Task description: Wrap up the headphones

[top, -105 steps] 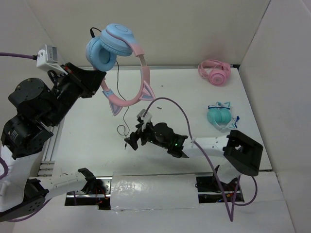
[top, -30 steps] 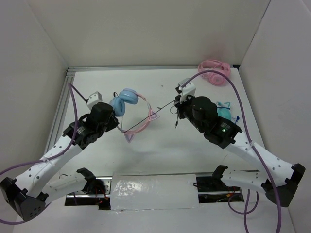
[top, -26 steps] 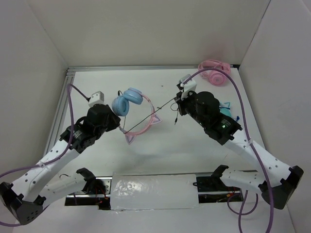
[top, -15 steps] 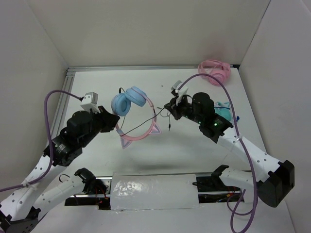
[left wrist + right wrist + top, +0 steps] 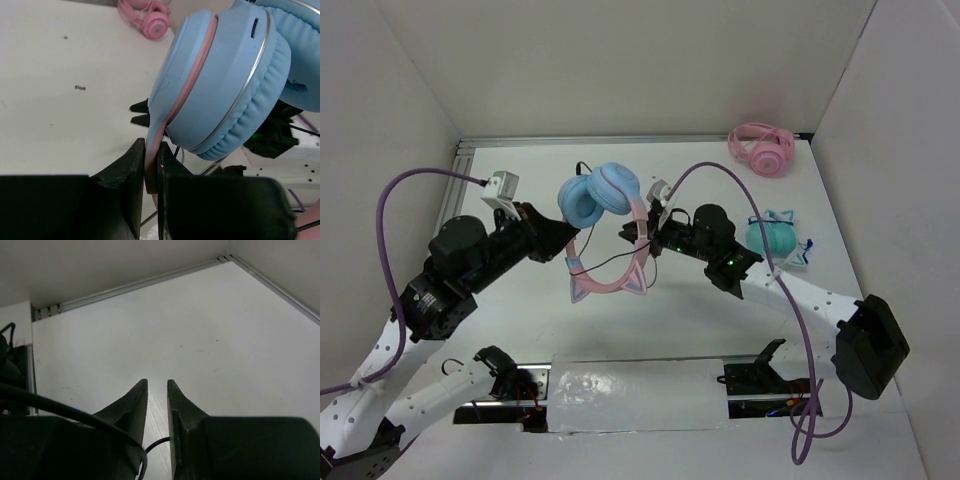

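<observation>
The headphones hang in the air in the top view, with light blue ear cups (image 5: 601, 191) on top and the pink cat-ear headband (image 5: 610, 286) looping down. My left gripper (image 5: 566, 238) is shut on the pink headband (image 5: 151, 167) just below an ear cup (image 5: 225, 85). The thin black cable (image 5: 612, 262) sags across the band. My right gripper (image 5: 653, 238) reaches under the right side of the headband. In the right wrist view its fingers (image 5: 157, 383) stand slightly apart, so it is open. The cable (image 5: 162, 442) runs loose between them low down.
All-pink headphones (image 5: 761, 148) lie at the back right corner, also visible as pink headphones (image 5: 150, 20) in the left wrist view. Teal headphones (image 5: 772, 238) lie right of the right arm. White walls close in the back and both sides.
The left arm has lowered the headphones and carried them toward the middle. The right gripper has moved left under the headband and parted its jaws, and the taut cable has gone slack.
</observation>
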Robot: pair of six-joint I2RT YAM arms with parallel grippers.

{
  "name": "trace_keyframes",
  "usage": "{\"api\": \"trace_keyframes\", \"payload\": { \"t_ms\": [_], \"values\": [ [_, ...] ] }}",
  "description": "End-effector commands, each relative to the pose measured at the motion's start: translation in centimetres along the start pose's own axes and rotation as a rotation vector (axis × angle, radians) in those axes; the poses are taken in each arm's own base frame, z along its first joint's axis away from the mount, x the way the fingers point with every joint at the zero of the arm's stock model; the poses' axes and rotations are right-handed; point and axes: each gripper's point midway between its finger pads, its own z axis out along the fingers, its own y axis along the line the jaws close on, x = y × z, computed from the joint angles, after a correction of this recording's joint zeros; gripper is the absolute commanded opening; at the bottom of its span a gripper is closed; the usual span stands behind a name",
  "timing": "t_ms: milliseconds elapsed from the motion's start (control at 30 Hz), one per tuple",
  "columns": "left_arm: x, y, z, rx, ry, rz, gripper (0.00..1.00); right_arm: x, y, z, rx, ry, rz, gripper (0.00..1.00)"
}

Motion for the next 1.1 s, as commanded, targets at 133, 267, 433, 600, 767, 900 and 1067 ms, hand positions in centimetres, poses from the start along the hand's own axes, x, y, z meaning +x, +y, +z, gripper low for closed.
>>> {"api": "trace_keyframes", "payload": {
  "t_ms": [133, 267, 433, 600, 767, 900, 1067],
  "values": [
    [-5.9, -6.8, -2.3, 0.247, -0.149, -0.028, 0.0, -6.5, 1.8, 2.1, -0.028, -0.291, -0.002, 0.37],
    [-7.0, -8.3, -2.9, 0.29, -0.158, -0.025, 0.0, -5.3, 1.9, 4.2, -0.04, -0.264, 0.044, 0.38],
    [-9.0, -9.8, -3.7, 0.315, -0.185, -0.021, 0.0, -0.2, 2.3, 7.0, -0.085, -0.164, 0.156, 0.38],
    [-10.4, -9.4, -3.3, 0.253, -0.211, -0.064, 0.0, 4.4, 4.8, 8.0, -0.165, -0.065, 0.25, 0.38],
    [-12.4, -8.6, -2.9, 0.172, -0.282, -0.153, 0.0, 8.7, 8.6, 8.3, -0.229, 0.013, 0.337, 0.39],
    [-13.4, -8.5, -2.5, 0.154, -0.309, -0.219, 0.0, 11.0, 10.6, 8.9, -0.251, 0.046, 0.371, 0.38],
    [-14.7, -7.3, -1.3, 0.055, -0.342, -0.285, 0.0, 13.1, 10.7, 8.4, -0.183, 0.07, 0.43, 0.12]
  ]
}}
